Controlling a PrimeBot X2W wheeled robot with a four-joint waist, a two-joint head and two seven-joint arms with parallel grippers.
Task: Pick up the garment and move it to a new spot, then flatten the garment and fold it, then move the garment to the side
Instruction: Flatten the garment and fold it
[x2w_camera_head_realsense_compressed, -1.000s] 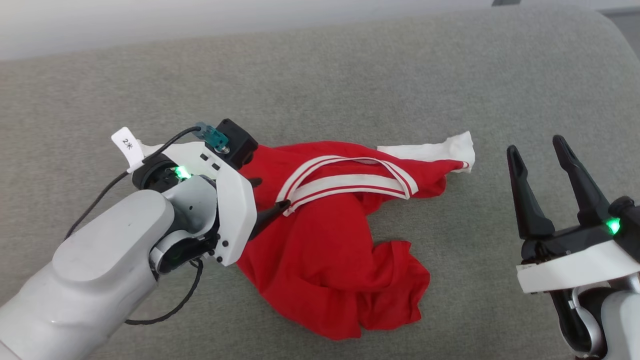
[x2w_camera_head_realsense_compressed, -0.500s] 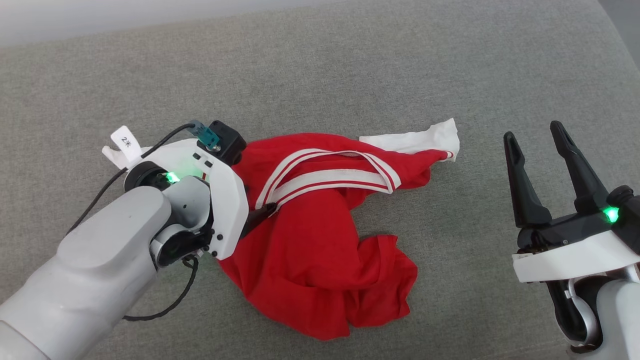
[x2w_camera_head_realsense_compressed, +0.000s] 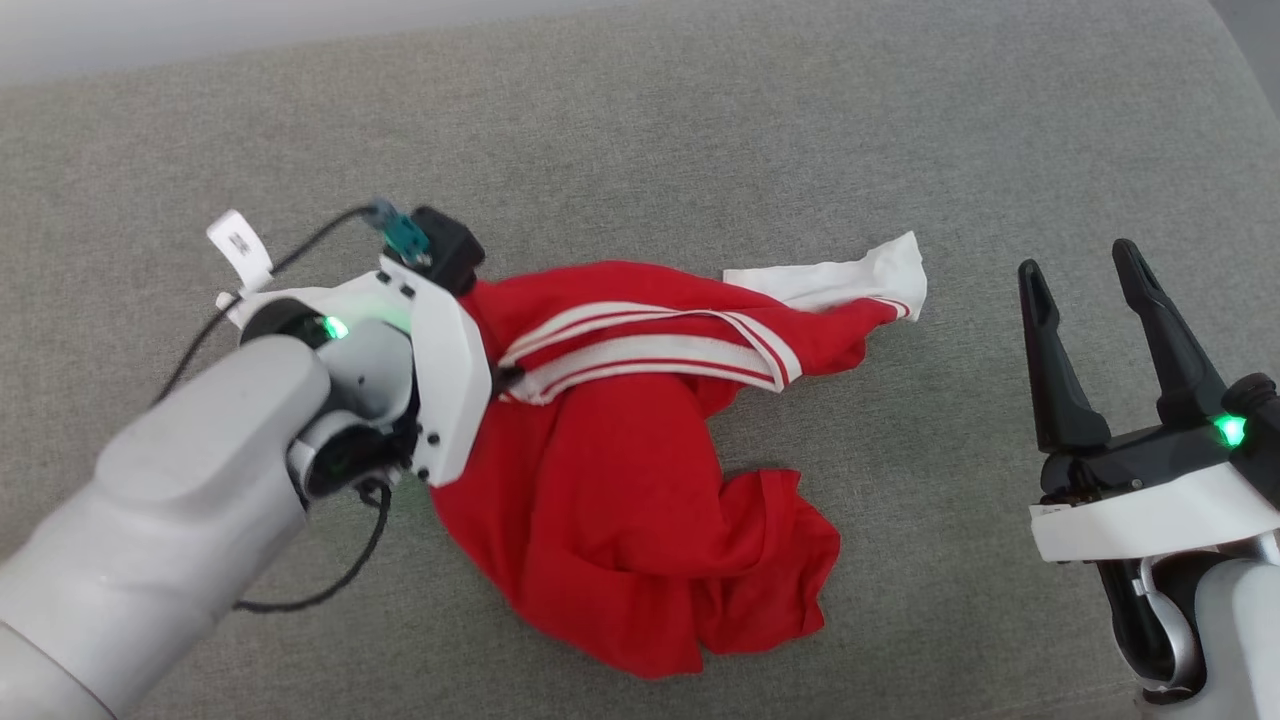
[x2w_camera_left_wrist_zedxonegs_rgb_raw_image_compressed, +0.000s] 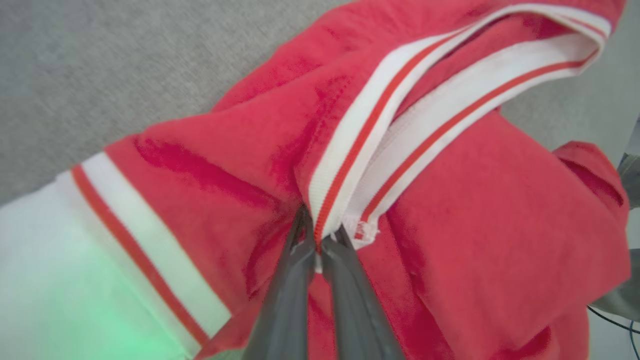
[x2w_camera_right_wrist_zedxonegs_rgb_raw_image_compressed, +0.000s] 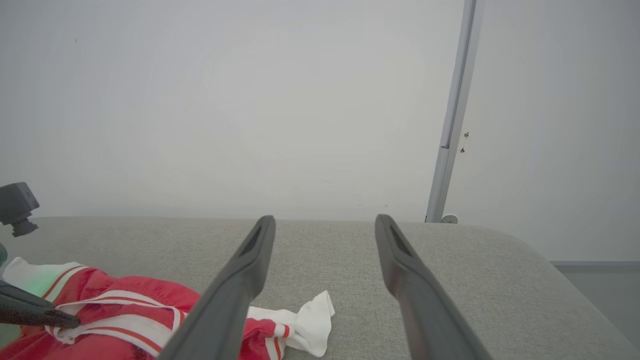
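Note:
The garment (x2w_camera_head_realsense_compressed: 620, 480) is a red T-shirt with white sleeves, crumpled on the grey cushion. One white sleeve (x2w_camera_head_realsense_compressed: 860, 280) points to the right. My left gripper (x2w_camera_head_realsense_compressed: 503, 381) is at the shirt's left side, shut on the end of the white-and-red striped neck band (x2w_camera_head_realsense_compressed: 650, 352). In the left wrist view the two fingers (x2w_camera_left_wrist_zedxonegs_rgb_raw_image_compressed: 295, 270) meet on that band (x2w_camera_left_wrist_zedxonegs_rgb_raw_image_compressed: 340, 200), and the garment (x2w_camera_left_wrist_zedxonegs_rgb_raw_image_compressed: 475, 200) spreads beyond them. My right gripper (x2w_camera_head_realsense_compressed: 1078, 262) hovers open at the right, well clear of the cloth. Its wrist view shows the gripper (x2w_camera_right_wrist_zedxonegs_rgb_raw_image_compressed: 325, 220) with nothing between its fingers and the garment (x2w_camera_right_wrist_zedxonegs_rgb_raw_image_compressed: 115, 300) at the lower left.
The grey fabric cushion (x2w_camera_head_realsense_compressed: 700, 150) stretches all around the shirt, with its rounded corner (x2w_camera_head_realsense_compressed: 1230, 60) at the far right. A pale wall (x2w_camera_right_wrist_zedxonegs_rgb_raw_image_compressed: 250, 100) and a vertical metal strip (x2w_camera_right_wrist_zedxonegs_rgb_raw_image_compressed: 452, 115) stand behind it. A black cable (x2w_camera_head_realsense_compressed: 340, 580) hangs off my left wrist.
My left gripper has shut on the striped neck band. The head camera shifted a little. The right gripper stays open in place.

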